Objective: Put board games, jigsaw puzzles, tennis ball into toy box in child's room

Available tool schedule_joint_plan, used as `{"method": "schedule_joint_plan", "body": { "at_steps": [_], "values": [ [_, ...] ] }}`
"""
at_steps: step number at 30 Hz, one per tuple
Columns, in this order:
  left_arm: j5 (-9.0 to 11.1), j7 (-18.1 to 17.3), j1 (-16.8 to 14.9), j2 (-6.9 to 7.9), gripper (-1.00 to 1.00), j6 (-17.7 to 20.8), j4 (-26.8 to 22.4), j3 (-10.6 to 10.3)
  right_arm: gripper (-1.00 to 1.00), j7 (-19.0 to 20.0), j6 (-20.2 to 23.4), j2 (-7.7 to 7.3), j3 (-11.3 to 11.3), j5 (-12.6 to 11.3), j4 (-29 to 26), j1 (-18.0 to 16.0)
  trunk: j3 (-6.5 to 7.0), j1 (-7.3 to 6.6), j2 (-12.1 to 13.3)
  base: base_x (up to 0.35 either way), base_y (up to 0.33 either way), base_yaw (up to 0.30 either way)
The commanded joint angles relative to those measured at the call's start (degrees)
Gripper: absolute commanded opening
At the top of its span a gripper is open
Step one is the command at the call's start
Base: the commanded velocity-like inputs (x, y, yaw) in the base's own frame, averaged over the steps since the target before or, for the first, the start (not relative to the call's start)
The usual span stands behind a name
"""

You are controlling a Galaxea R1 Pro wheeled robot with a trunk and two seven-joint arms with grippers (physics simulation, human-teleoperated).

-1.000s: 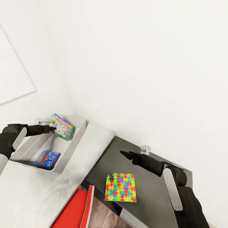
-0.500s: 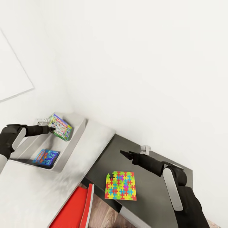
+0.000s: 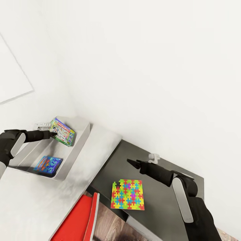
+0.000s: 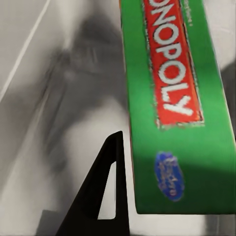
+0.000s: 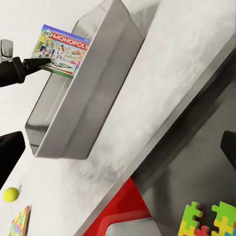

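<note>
- The left gripper [image 3: 53,133] has its fingers [image 4: 105,196] closed on one edge of the Monopoly box [image 3: 62,132], holding it tilted over the far end of the toy box [image 3: 82,139].
- In the left wrist view, the green side panel of this box runs along one dark finger, with the grey tray floor blurred beyond it.
- A blue game box [image 3: 48,165] lies flat on the toy box floor, nearer the robot than the held box.
- The toy box sits on the pale counter [image 3: 97,157], against the white wall.
- The right gripper [image 3: 133,163] hovers with nothing in it, well apart from the toy box, above a dark surface. Its fingers are wide apart.
- A jigsaw puzzle [image 3: 128,194] lies flat on that dark surface, just below the right gripper.
- In the right wrist view, a tennis ball [image 5: 10,194] and the corner of a second puzzle [image 5: 18,222] rest on the counter, outside the toy box.
- The step in hand appears to be placing the Monopoly box. Next, it likely needs lowering flat beside the blue box before the fingers let go.
</note>
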Motion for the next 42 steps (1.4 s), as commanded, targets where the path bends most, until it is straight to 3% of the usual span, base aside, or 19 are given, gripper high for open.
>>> {"method": "schedule_joint_plan", "body": {
  "at_steps": [1, 17, 22, 25, 42],
  "values": [
    [0.4, 0.0, -0.2, 0.06, -1.0, 0.1, 0.0, -0.2, 1.0, 0.3, 0.4, 0.06, -0.2, 0.1, 0.0, -0.1, -0.2, 0.03, -0.1, 0.0, 0.0, 0.0],
    [0.7, -0.2, -0.6, 0.14, -1.0, -1.3, 3.1, 0.0, 1.0, 0.3, 0.3, 0.05, -0.2, 0.1, -0.1, -0.1, -1.69, 0.03, -0.1, 0.0, 0.0, 0.0],
    [0.6, -4.7, -0.8, 0.14, -1.0, -1.4, 3.1, 0.1, 1.0, 0.4, 0.3, 0.05, -0.2, 0.1, -0.1, -0.1, -2.16, 0.03, -0.1, 0.0, 0.0, 0.0],
    [0.4, -5.7, -1.9, 0.14, -1.0, -1.4, 3.1, 0.0, 1.0, 0.4, 0.3, 0.05, -0.2, 0.1, -0.1, -0.1, -2.44, 0.03, -0.1, 0.0, 0.0, 0.0],
    [0.3, -6.3, -2.8, 0.47, -1.0, -3.7, 4.8, 0.1, 1.0, 0.0, -0.1, 0.05, -0.1, 0.2, 0.0, -0.1, -3.12, 0.03, -0.1, 0.0, 0.0, 0.0]
  ]
}}
